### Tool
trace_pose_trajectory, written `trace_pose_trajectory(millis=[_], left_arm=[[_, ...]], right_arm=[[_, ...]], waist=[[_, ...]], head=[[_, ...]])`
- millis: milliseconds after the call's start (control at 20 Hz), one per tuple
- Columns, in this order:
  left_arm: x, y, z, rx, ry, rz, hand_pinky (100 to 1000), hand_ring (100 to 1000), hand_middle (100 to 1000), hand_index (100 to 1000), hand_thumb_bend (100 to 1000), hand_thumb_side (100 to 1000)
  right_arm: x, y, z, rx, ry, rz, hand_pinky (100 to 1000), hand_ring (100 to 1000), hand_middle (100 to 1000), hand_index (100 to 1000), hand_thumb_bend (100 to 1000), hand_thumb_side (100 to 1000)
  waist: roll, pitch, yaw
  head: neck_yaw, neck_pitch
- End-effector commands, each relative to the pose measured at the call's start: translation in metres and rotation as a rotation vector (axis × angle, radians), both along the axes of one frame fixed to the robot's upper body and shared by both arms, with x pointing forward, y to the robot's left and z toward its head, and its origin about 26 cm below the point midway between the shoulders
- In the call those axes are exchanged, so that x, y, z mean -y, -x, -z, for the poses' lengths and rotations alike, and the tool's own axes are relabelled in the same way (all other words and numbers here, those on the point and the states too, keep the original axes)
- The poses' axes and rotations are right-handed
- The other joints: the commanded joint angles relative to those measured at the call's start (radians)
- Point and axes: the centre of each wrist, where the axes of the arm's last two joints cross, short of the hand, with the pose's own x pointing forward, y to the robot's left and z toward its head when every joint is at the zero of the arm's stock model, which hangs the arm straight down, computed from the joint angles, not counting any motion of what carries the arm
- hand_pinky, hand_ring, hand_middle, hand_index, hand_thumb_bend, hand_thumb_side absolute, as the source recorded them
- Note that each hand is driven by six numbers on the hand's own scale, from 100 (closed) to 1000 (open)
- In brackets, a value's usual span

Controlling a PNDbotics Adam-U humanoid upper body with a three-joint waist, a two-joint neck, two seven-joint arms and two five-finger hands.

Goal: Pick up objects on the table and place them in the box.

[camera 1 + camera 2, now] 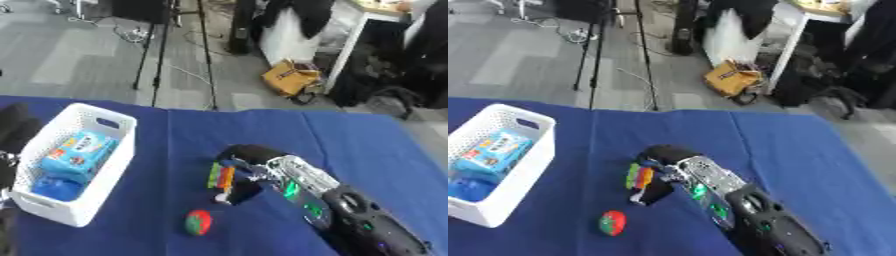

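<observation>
1. Right robot hand (249, 162) is at mid-desk (367, 145), fingers open at a small multicoloured item (220, 177) (green, orange, some white). It's not a pinch yet; I can't tell whether the item has left the cloth.
2. The left robot hand doesn't show clearly in either view, only dark shapes at the left edge.
3. Box (112, 165) sits at the desk's left edge, well apart from the hand, and already holds a light-blue pack (80, 152) and a blue item (57, 187).
4. A red-green ball (199, 222) lies near the hand, on the side toward me.
5. My plan: grip the item, lift straight up before moving left, clear the box's near wall, and open only once over the free far end.
6. Risk: the item could slip from a fingertip pinch, so I'd move slowly.
</observation>
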Motion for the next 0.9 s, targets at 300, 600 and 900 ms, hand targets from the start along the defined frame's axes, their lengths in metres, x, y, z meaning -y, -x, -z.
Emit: trace_pose_trajectory(millis=[300,600,900], left_arm=[[-0.0010,0.0026,-0.0067,0.027,-0.006,0.010,939,899,882,862,100,1000],[0.0001,0.0029,-0.0077,0.031,-0.006,0.016,939,899,882,862,100,1000],[0.0011,0.0033,-0.0076,0.030,-0.008,0.023,939,899,882,863,100,1000]], right_arm=[[0.0136,0.0002,-0.0103,0.025,0.022,0.034,973,950,902,947,588,621],[0.0150,0.0002,-0.0106,0.035,0.017,0.034,971,942,880,929,566,608],[0.0159,0.0016,-0.0136,0.112,-0.001,0.048,958,921,807,868,452,658]], waist=[[0.001,-0.010,0.003],[0.001,-0.007,0.008],[0.001,-0.007,0.008]], head=[[-0.009,-0.020],[-0.016,-0.026],[-0.014,-0.026]])
